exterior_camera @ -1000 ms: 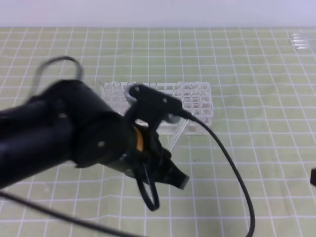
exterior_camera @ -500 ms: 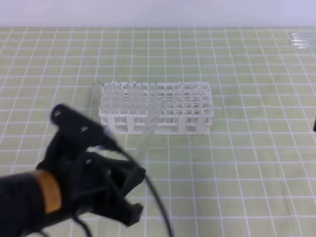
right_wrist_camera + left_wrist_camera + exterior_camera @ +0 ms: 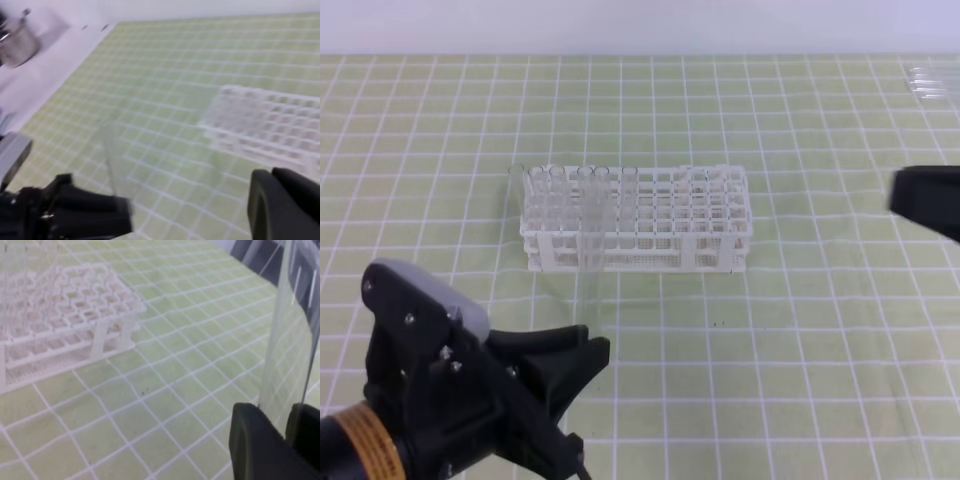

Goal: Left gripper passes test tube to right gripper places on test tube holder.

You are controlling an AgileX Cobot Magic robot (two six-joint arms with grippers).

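Test tube [image 3: 292, 325], clear glass, held upright above the front left part of the green gridded mat [image 3: 800, 330], its lower end clamped between the two black fingers [image 3: 255, 445] of the left gripper [image 3: 582, 352]. In the high view the tube [image 3: 588, 265] rises from the fingertips and overlaps the front face of the test tube holder [image 3: 650, 215], though it hangs nearer the front edge than the rack and does not appear to touch it. The holder, a white lattice rack, stands near the centre of the mat; a few tubes seem to occupy its left-hand holes. The right gripper [image 3: 928, 200] enters at the right edge of the high view, well apart from the tube; both dark fingers show in its own wrist view, close together. A metal vessel [image 3: 17, 42] sits off the mat's far left corner.

Step in hand, as judged: presentation of the tube for hand-over, not yet begun. The next move calls for the right gripper to cross toward mid-mat and close on the free upper length of the tube before the left fingers release.
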